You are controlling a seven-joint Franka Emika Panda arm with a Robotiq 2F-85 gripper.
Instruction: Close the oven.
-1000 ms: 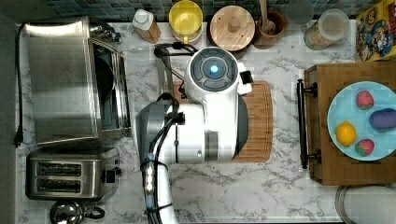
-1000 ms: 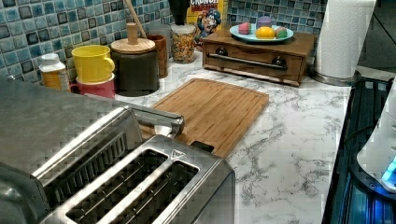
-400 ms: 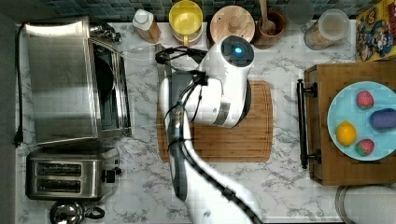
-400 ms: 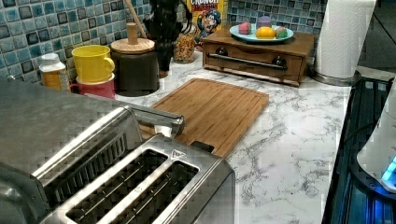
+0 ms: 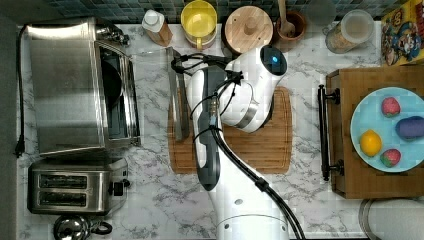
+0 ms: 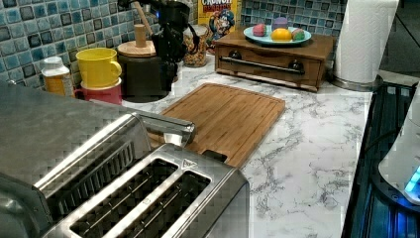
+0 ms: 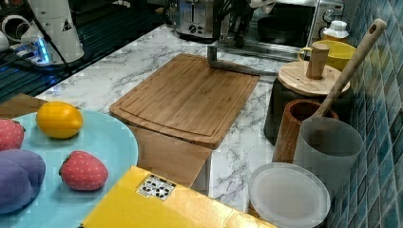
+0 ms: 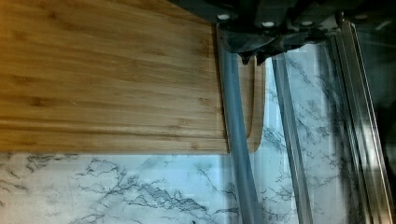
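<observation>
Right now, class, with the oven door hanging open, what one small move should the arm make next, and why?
Probably lower the claw beside the bar handle and get under its edge to lift. The oven door lies flat open, its glass over the marble and its handle over the cutting board edge. In the wrist view the claw sits above the handle, seemingly not yet touching it.

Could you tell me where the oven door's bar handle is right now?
In the top view, the bar handle lies over the left edge of the cutting board, right of the open oven, just below the yellow mug.
</observation>
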